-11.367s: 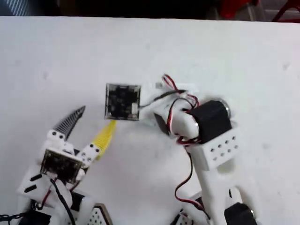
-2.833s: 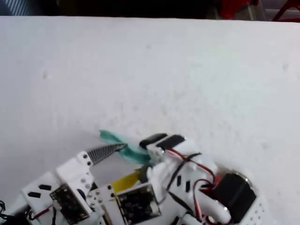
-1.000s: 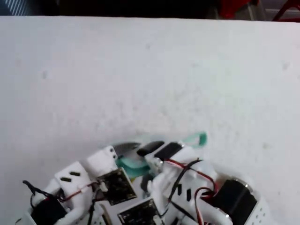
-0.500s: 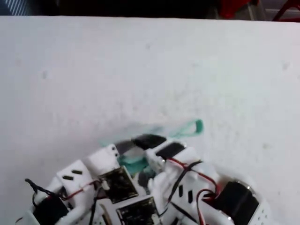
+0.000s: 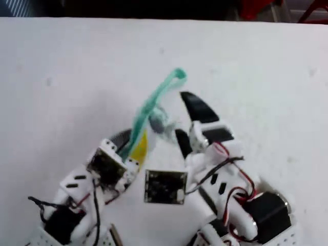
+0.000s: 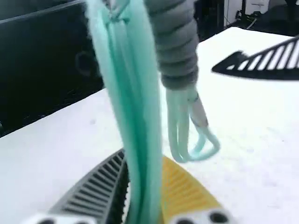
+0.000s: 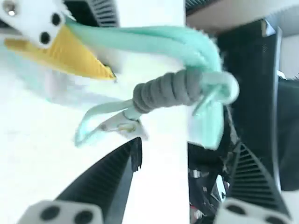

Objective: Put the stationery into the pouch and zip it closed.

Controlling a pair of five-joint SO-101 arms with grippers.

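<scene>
left gripper (image 5: 130,144) pinches what looks like a teal strap (image 5: 154,100), slanting toward one o'clock, right gripper (image 5: 179,114) spread at its three o'clock; the narrow edge hold could slip.

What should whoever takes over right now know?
Left gripper: jaws shut on the teal strap, held raised above the table.
Right gripper: jaws open, holding nothing, beside the strap's grey wrapped section.
Done: strap picked up.
To do: stationery into the pouch, zip closed; neither can be confirmed yet.
</scene>
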